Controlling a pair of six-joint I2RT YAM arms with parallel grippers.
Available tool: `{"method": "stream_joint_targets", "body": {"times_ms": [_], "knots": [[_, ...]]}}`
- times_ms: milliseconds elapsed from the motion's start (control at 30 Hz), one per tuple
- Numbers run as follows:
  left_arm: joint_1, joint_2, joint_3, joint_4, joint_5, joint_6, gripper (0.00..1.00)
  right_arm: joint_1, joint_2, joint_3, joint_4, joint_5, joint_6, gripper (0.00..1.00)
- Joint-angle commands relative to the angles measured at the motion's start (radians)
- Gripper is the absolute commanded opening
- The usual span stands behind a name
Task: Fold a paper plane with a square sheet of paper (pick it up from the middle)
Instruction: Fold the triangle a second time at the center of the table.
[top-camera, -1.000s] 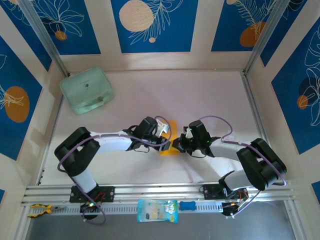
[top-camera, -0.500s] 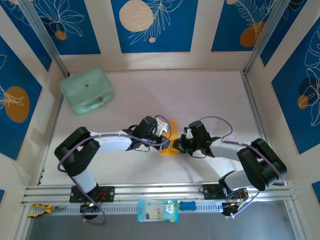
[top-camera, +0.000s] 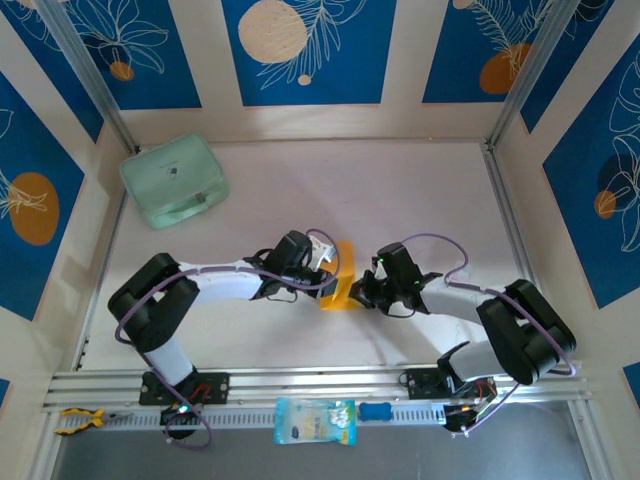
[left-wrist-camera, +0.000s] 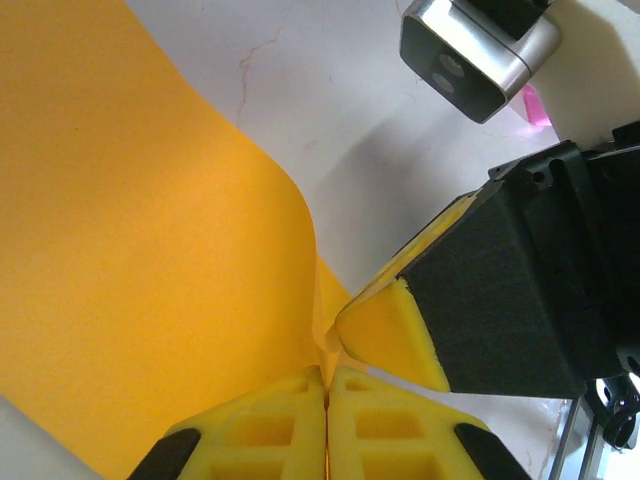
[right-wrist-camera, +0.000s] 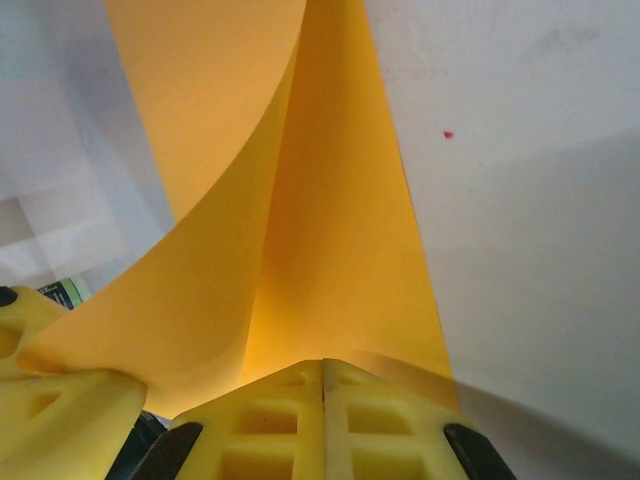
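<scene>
Top external: one sheet of paper (top-camera: 346, 258) (creased), two end effectors (top-camera: 334, 285) (top-camera: 353, 293) clamping it.

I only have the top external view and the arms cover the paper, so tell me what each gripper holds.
Observer: The left gripper is shut on the square sheet of paper, pads pinching its edge.
Operator: Now the right one.
Observer: The right gripper is shut on the same sheet, which bends into a curved fold just ahead of its pads.
Operator: Give me their spacing.
Observer: In the left wrist view, a right fingertip sits close beside the left pads.
</scene>
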Motion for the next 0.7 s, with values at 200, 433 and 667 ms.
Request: {"method": "stream_joint_targets", "body": {"times_ms": [200, 433, 667], "knots": [[0.014, -0.012, -0.006, -0.012, 0.02, 0.012, 0.14, 0.024, 0.047, 0.044, -0.03, 0.026, -0.009, 0.02], [0.018, -0.022, -0.002, -0.024, 0.014, 0.019, 0.15, 0.025, 0.048, 0.043, -0.032, 0.025, -0.012, 0.02], [0.018, -0.025, 0.004, -0.038, 0.016, 0.031, 0.07, 0.026, 0.052, 0.044, -0.072, 0.041, -0.017, 0.02]]}}
